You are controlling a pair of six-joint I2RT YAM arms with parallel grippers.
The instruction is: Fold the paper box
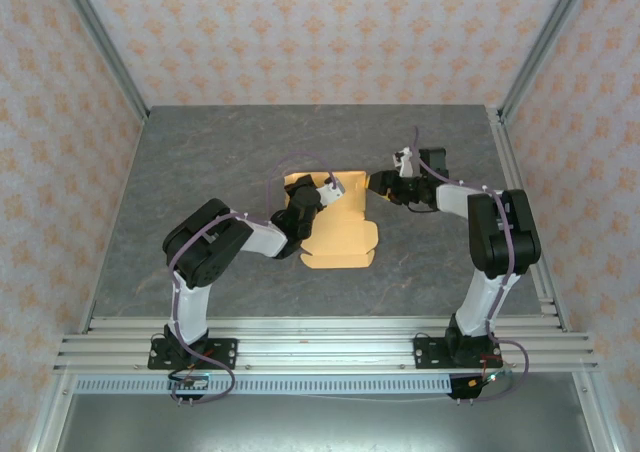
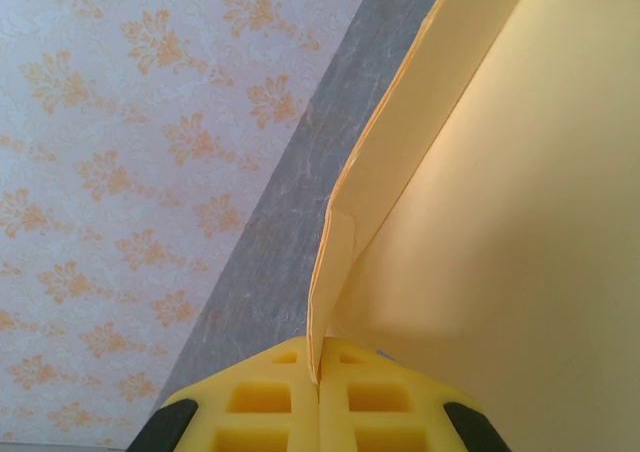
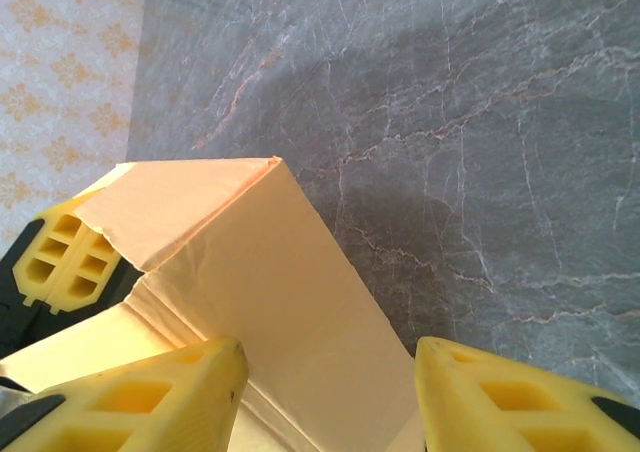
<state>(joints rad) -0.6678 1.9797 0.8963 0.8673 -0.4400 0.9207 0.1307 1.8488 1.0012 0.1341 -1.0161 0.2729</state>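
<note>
my left claw (image 2: 318,377) is pinching shut a raised flap of the tan, part-folded paper box (image 1: 340,237); my right claw (image 3: 330,362) is gaping around a creased wall.

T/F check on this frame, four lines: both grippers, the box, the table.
1. The left gripper is shut on an edge of the paper box. True.
2. The right gripper is shut tight. False: its jaws stand apart, with card between them.
3. The paper box lies wholly flat. False: one panel is folded up.
4. The table is grey with a stone pattern. True.
</note>
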